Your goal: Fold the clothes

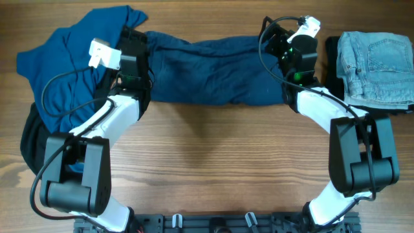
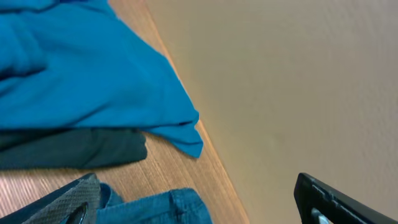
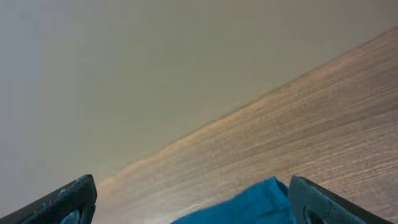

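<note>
The shorts (image 1: 213, 77) lie long-axis sideways on the worktop (image 1: 213, 162). The left fingers (image 2: 336, 202) and right fingers (image 3: 62, 200) sit at its opposite ends, both spread.

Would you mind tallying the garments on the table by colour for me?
Bright blue shirt: 1
Dark navy garment: 1
Black garment: 1
Light-wash jeans: 1
Total: 4
A dark edge beside the jeans is too hidden to count.
</note>
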`<action>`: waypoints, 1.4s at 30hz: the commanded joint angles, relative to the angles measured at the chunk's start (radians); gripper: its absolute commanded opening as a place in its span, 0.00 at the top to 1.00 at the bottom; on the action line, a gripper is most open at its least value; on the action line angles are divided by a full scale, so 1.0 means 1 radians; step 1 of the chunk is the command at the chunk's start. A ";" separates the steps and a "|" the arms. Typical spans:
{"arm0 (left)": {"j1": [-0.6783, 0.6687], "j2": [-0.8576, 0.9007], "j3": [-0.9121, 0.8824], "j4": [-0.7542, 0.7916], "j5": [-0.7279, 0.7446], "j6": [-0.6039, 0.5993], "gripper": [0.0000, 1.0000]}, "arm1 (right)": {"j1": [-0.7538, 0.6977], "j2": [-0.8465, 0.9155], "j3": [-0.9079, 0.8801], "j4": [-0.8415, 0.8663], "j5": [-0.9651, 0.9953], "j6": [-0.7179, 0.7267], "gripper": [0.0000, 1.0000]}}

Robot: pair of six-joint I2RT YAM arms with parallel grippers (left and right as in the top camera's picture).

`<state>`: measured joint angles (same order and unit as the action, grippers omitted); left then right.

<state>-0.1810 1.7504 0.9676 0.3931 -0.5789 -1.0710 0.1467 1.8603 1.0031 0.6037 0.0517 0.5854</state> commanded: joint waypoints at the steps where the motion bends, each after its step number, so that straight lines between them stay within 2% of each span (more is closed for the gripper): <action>1: 0.006 -0.016 0.009 -0.033 -0.005 0.100 0.00 | -0.003 -0.002 0.057 -0.105 -0.070 -0.103 0.01; 3: 0.007 -0.037 0.009 -0.091 0.041 0.132 0.00 | -0.003 -0.013 0.093 -0.240 -0.102 -0.134 0.00; 7: 0.006 -0.080 0.009 -0.222 0.181 0.285 0.00 | -0.004 -0.024 0.201 -0.511 -0.203 -0.234 0.00; 11: 0.006 -0.090 0.009 -0.329 0.323 0.413 0.00 | -0.004 -0.024 0.231 -0.554 -0.233 -0.351 0.00; 16: 0.006 -0.090 0.009 -0.486 0.423 0.459 0.01 | -0.004 -0.023 0.234 -0.603 -0.312 -0.346 0.01; 21: 0.006 -0.116 0.012 -0.614 0.499 0.492 0.00 | -0.004 -0.024 0.287 -0.843 -0.410 -0.347 0.01; 24: 0.006 -0.144 0.046 -0.747 0.500 0.501 0.01 | -0.005 -0.026 0.344 -1.038 -0.415 -0.351 0.00; 25: 0.006 -0.155 0.070 -0.809 0.515 0.545 0.00 | -0.006 -0.035 0.355 -1.094 -0.415 -0.350 0.00; 30: 0.008 -0.162 0.121 -0.921 0.572 0.647 0.00 | -0.045 -0.064 0.354 -1.162 -0.442 -0.346 0.00; 32: 0.010 -0.164 0.138 -0.961 0.590 0.645 0.00 | -0.079 -0.063 0.354 -1.145 -0.508 -0.348 0.13; 34: 0.019 -0.171 0.148 -0.970 0.590 0.629 0.00 | -0.096 -0.062 0.341 -1.056 -0.579 -0.381 0.39; 35: 0.028 -0.176 0.148 -0.965 0.589 0.594 0.00 | -0.096 -0.061 0.339 -1.030 -0.546 -0.376 0.56; 36: 0.045 -0.180 0.148 -0.961 0.590 0.537 0.00 | -0.094 -0.057 0.337 -1.012 -0.513 -0.367 0.77; 37: 0.061 -0.182 0.148 -0.959 0.591 0.499 0.04 | -0.093 -0.050 0.335 -0.995 -0.492 -0.364 0.87; 38: 0.077 -0.182 0.147 -0.959 0.599 0.468 0.08 | -0.092 -0.047 0.332 -0.982 -0.491 -0.365 0.94; 40: 0.103 -0.176 0.147 -0.955 0.650 0.454 0.21 | -0.092 -0.023 0.329 -0.965 -0.493 -0.366 0.96; 41: 0.112 -0.174 0.147 -0.951 0.679 0.455 0.25 | -0.092 -0.010 0.329 -0.958 -0.493 -0.375 0.96; 42: 0.121 -0.172 0.147 -0.948 0.702 0.454 0.24 | -0.092 0.005 0.328 -0.949 -0.493 -0.377 0.95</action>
<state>-0.0963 1.5967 1.0931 -0.5663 0.0269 -0.5652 0.0498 1.8263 1.3315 -0.3649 -0.4374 0.2295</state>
